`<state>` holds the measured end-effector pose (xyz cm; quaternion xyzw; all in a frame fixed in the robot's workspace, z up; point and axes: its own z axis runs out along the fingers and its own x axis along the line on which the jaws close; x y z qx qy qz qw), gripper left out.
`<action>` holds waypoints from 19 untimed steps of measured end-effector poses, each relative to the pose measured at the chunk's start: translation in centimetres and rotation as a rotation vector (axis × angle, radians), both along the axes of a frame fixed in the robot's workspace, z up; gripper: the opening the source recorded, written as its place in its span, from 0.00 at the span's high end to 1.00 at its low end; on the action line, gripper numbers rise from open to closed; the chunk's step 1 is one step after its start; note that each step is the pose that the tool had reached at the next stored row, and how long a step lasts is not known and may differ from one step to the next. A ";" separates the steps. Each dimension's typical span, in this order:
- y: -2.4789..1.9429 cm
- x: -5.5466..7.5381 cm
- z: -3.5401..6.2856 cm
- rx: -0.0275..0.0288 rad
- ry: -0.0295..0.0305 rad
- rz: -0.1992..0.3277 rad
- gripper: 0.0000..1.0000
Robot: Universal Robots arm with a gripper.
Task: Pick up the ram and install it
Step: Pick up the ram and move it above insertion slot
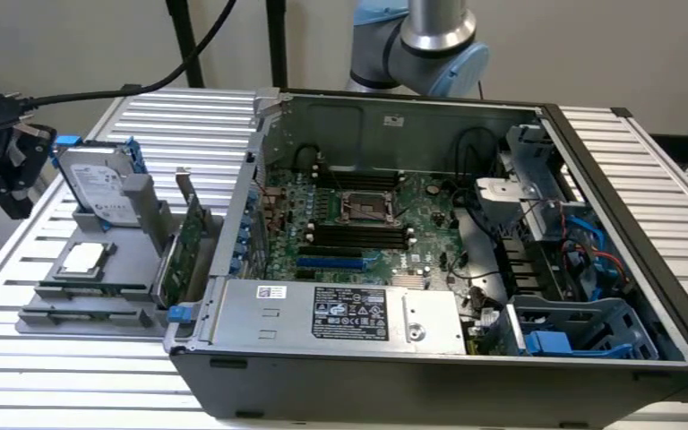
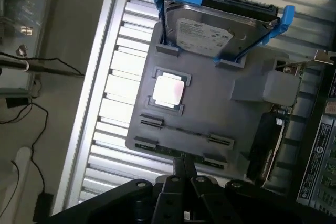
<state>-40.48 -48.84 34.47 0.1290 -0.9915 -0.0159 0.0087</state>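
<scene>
The tool [image 2: 184,170] hovers above the gray tray [image 2: 210,114], its jaws apparently pressed together with nothing between them. The tray sits on the slatted desk [image 1: 57,376], at 9 o'clock from the open computer case [image 1: 440,376] in the exterior view. The ram [image 2: 176,152] sits in a clipped slot along the tray's 6 o'clock edge, nearest the tool. At the tray's 12 o'clock a hard drive [image 1: 96,184] stands in a blue bracket. A processor chip [image 1: 83,260] rests mid-tray, and a green expansion card [image 1: 176,260] stands on edge at 3 o'clock. The case holds the motherboard [image 1: 356,224] and a power supply [image 1: 344,313].
</scene>
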 end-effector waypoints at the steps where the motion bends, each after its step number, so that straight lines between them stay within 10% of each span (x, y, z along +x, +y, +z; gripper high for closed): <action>1: 0.00 0.0 -0.10 -0.0001 0.0000 0.018 1.00; 19: 0.00 0.0 -1.99 0.0000 0.0001 0.346 1.00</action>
